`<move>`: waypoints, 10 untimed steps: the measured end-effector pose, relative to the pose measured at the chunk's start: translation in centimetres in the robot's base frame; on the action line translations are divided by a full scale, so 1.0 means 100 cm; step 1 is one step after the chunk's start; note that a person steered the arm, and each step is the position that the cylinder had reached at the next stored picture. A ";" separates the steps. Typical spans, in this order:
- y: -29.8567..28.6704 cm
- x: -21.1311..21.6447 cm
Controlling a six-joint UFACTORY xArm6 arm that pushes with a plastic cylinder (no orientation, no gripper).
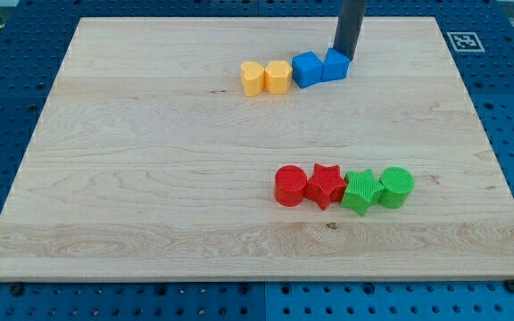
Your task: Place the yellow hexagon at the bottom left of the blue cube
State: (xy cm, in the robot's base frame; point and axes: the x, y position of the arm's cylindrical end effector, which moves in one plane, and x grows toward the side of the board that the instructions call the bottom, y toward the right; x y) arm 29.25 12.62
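Near the table's [150, 223] top edge, right of centre: a touching row of yellow heart [252, 78], yellow hexagon [277, 77], blue cube [306, 69] and a second blue block [335, 65], with my tip [342, 53] at that last block's top edge. Toward the bottom-right corner: another touching row of red cylinder [290, 185], red star [326, 185], green star [361, 192], green cylinder [396, 186]. No claw here, just a bare rod, so nothing spread or pinched.
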 end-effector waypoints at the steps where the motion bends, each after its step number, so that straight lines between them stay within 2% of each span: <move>1: 0.000 0.000; 3: 0.000 -0.035; 10: 0.011 -0.035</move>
State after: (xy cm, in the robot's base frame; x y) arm 25.76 13.67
